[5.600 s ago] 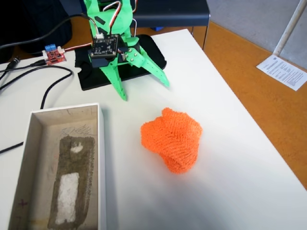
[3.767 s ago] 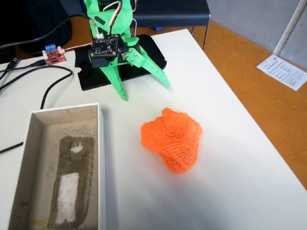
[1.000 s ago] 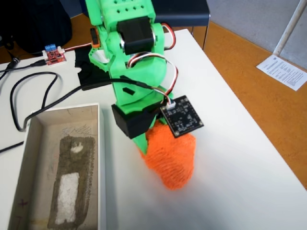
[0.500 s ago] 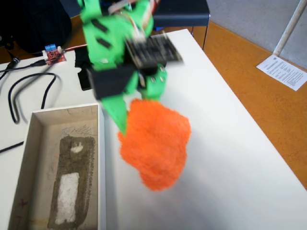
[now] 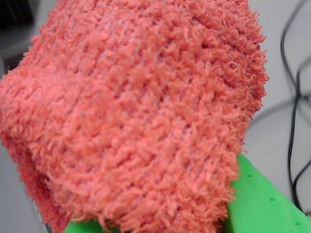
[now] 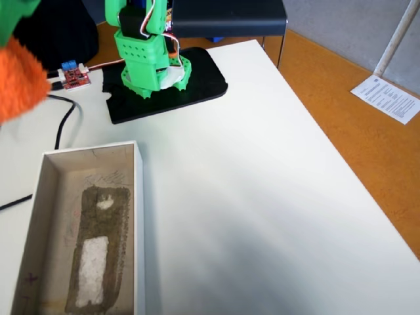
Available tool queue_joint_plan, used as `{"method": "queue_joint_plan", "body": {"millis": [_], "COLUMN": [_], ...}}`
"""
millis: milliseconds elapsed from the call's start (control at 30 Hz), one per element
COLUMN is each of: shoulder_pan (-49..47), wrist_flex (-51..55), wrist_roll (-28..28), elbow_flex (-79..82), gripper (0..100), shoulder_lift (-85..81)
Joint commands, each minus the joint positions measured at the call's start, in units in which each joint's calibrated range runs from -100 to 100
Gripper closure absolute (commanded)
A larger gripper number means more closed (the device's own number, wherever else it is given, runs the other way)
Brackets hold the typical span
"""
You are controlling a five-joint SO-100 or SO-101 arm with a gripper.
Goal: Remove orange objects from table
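The fuzzy bright orange knitted cloth lump (image 6: 18,79) is up off the big smooth white tabletop (image 6: 262,197) now — it hangs at the far left edge of the fixed view, above the black cables. In the wrist view it fills nearly the whole shot, pinched in the green plastic gripper (image 5: 228,213). The white-walled rectangular box with a grey base (image 6: 79,230) sits on the table at lower left.
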Motion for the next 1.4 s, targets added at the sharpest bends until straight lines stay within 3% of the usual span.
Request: {"method": "queue_joint_plan", "body": {"millis": [0,500,1367], "shoulder_pan": [0.87,-0.23,0.36], "wrist_flex": [-6.84,-24.67,-25.4], "wrist_roll": [0.34,3.22,2.54], "elbow_flex": [5.72,22.58,17.93], "gripper": [100,100,100], "shoulder_lift": [0.94,4.39,6.9]}}
